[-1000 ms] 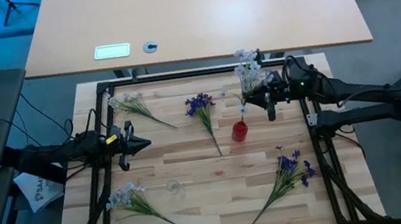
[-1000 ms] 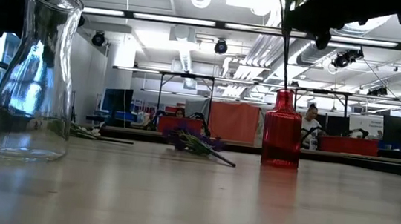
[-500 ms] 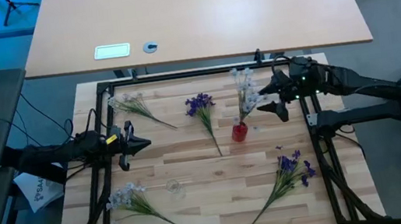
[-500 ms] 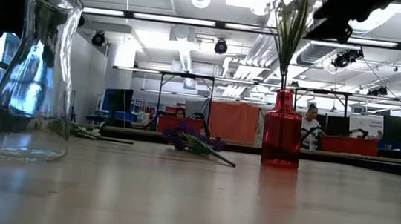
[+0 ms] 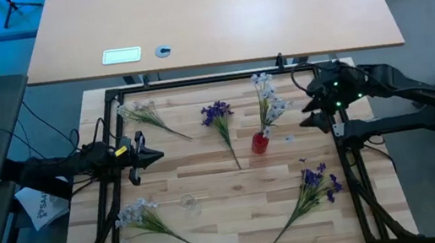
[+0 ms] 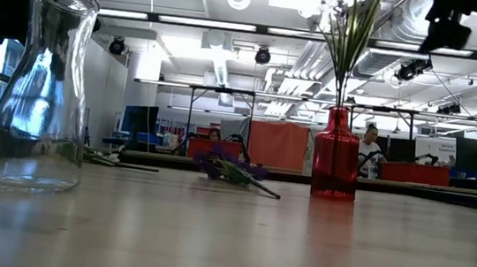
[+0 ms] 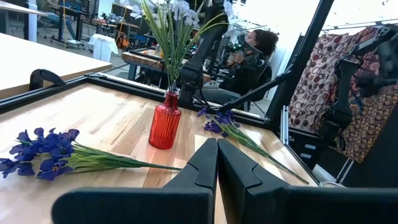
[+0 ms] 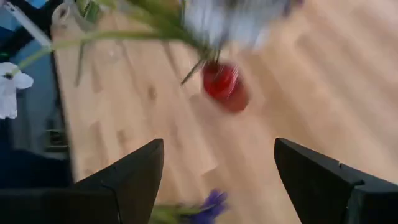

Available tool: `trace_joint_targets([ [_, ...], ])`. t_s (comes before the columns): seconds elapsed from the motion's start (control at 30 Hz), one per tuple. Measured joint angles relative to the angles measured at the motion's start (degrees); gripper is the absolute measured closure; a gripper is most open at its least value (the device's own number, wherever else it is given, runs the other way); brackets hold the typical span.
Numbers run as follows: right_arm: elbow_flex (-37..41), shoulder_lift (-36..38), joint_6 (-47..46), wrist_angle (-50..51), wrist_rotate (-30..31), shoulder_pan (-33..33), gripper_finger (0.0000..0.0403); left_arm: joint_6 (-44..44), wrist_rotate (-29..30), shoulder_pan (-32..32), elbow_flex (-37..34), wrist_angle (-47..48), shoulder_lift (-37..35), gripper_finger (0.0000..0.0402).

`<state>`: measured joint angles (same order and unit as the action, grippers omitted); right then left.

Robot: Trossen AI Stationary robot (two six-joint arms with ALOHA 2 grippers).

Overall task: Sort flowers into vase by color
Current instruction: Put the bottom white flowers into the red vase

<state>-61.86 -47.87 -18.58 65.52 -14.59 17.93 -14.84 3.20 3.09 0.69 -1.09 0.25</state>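
A small red vase (image 5: 260, 142) stands right of the table's middle. A pale white-bluish flower sprig (image 5: 266, 102) stands with its stem in the vase's neck (image 6: 339, 116), and its blossoms lean toward the far edge. My right gripper (image 5: 306, 107) hangs open above the table, right of the sprig, touching nothing. In its wrist view the red vase (image 8: 224, 86) lies ahead of the spread fingers. My left gripper (image 5: 152, 156) waits shut at the left side, with nothing between its fingers (image 7: 217, 165). Two purple sprigs (image 5: 220, 119) (image 5: 316, 183) and two pale ones (image 5: 142, 115) (image 5: 144, 214) lie flat on the table.
A clear glass vase (image 6: 39, 86) stands near the front, left of middle (image 5: 186, 201). A black frame (image 5: 195, 80) borders the wooden table. Bare wood lies between the red vase and the glass vase. People sit in the room beyond the table.
My right gripper has opened and let go of the pale sprig, then drawn back toward the table's right edge, tipping its fingers down. The sprig, first held upright over the red vase, now stands free in it, with its leaves spread.
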Motion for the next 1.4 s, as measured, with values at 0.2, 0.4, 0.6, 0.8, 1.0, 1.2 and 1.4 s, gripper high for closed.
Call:
trace_joint_targets([
  [0.2,8.4,0.2,-8.3,-2.3,-7.0,-3.0,0.0103,0.0,0.0,0.0,0.0,0.0,0.0,0.0401],
  [0.4,16.1,0.2,-17.9,-18.1,-13.4,-7.4,0.0103,0.0,0.0,0.0,0.0,0.0,0.0,0.0401],
  [0.6,17.9,0.2,-29.5,-27.9,-18.8,-11.3,0.0103,-4.6,1.0,0.0,0.0,-5.2,0.0,0.0401],
  [0.8,16.8,0.9,-42.8,-27.4,-25.6,-16.5,0.0103,-12.6,3.2,0.0,0.0,-20.6,0.0,0.0401],
  [1.0,16.8,2.9,-55.2,-25.6,-28.9,-25.8,0.0103,-14.0,10.1,0.0,0.0,-30.9,0.0,0.0401],
  [1.2,16.8,5.9,-62.5,-16.5,-25.6,-36.4,0.0103,-19.4,7.4,0.0,0.1,-30.4,1.6,0.0401],
  [1.4,16.8,6.4,-60.0,-12.9,-19.1,-41.0,0.0103,-22.4,2.5,1.1,7.4,-26.5,12.2,0.0401],
])
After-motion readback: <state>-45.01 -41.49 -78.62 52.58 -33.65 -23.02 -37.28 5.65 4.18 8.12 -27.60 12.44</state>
